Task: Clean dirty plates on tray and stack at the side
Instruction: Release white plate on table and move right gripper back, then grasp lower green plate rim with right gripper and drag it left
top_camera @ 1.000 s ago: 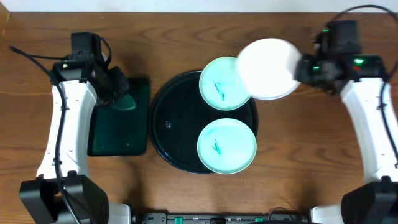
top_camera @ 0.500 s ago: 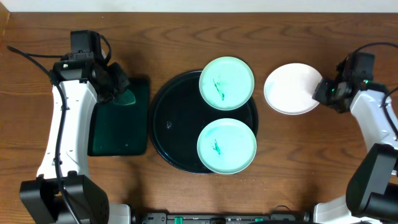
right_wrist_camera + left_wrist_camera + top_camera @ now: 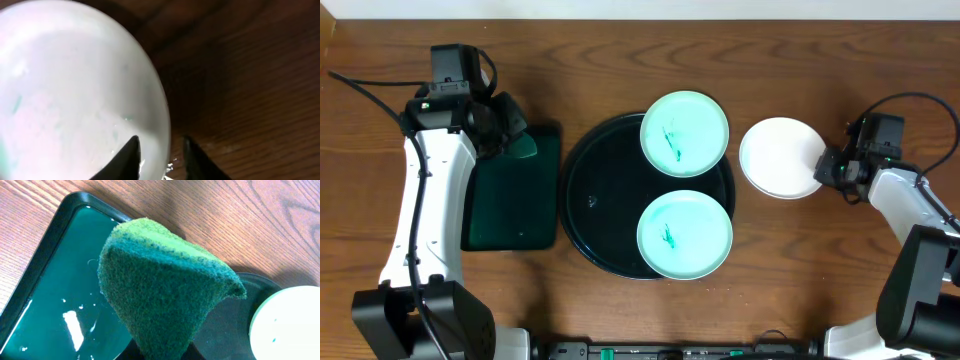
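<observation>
The white plate (image 3: 778,158) lies low over the bare wood tabletop (image 3: 800,260), right of the black tray (image 3: 590,200). My right gripper (image 3: 828,168) is opening at its right rim. In the right wrist view the fingers (image 3: 159,145) straddle the rim of the white plate (image 3: 75,90). Two turquoise plates with green smears, one at the tray's far edge (image 3: 684,134) and one at its near edge (image 3: 684,235), rest on the tray. My left gripper (image 3: 510,140) is shut on a green sponge (image 3: 165,285), held above the table left of the tray.
A rectangular dark-green tray (image 3: 510,215) with wet patches (image 3: 55,280) sits left of the black tray, under my left gripper. The black tray's rim (image 3: 225,325) and a turquoise plate (image 3: 290,325) show in the left wrist view.
My right gripper carried the white plate from above the tray's far right edge out to the right and down to the tabletop. The left arm shifted slightly with the sponge.
</observation>
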